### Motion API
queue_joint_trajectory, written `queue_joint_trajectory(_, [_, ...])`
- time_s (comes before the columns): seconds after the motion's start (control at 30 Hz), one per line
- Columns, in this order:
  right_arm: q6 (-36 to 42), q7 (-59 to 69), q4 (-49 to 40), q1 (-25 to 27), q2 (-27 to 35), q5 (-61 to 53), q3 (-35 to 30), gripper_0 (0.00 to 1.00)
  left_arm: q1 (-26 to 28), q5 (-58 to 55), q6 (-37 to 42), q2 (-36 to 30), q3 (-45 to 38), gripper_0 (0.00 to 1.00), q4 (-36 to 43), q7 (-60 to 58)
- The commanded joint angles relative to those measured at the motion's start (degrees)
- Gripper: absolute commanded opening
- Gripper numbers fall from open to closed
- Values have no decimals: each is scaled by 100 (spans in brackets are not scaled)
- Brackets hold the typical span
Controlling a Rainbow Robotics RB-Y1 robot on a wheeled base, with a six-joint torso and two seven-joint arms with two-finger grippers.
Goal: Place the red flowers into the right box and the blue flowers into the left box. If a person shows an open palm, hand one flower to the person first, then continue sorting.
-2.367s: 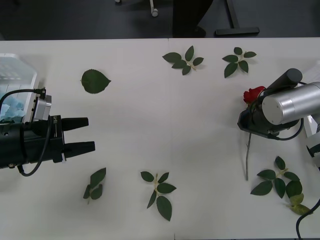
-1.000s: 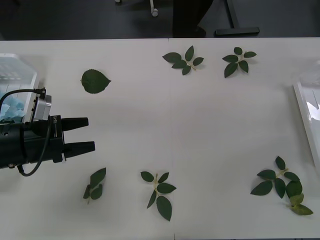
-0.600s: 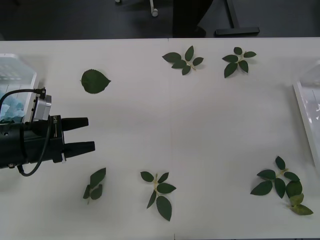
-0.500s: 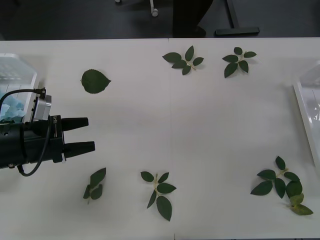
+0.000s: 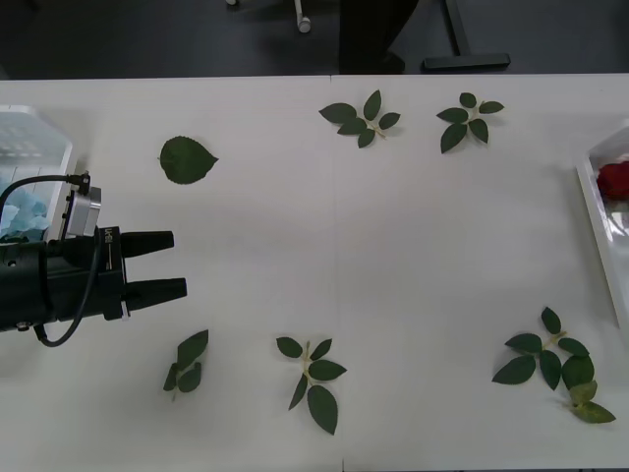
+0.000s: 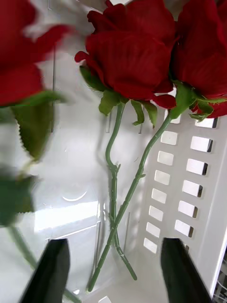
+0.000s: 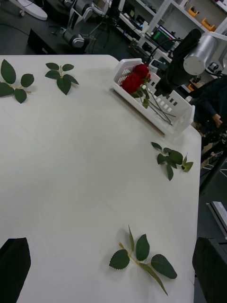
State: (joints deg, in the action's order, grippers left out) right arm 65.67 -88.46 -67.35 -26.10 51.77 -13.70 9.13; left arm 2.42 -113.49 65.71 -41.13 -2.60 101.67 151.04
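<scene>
White table [image 5: 393, 246], red flowers [image 6: 127, 52] in right box [image 7: 176, 113]

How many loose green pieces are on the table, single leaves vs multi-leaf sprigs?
Single leaf: 1
Leaf sprigs: 6
Total: 7

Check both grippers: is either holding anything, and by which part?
Nothing held. Left gripper open over the white table; right gripper open over deep-red roses in the white slotted box.
</scene>
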Motion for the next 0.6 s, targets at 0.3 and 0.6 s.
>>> queue_joint_trajectory(0.3, [254, -364, -885, -115, 782, -1926, -104, 75, 92, -76, -14, -194, 66, 100, 55, 396])
queue_joint_trajectory(0.6, [174, -1279, -1957, -36, 1134, -4413, -104, 76, 92, -76, -14, -194, 66, 100, 55, 396])
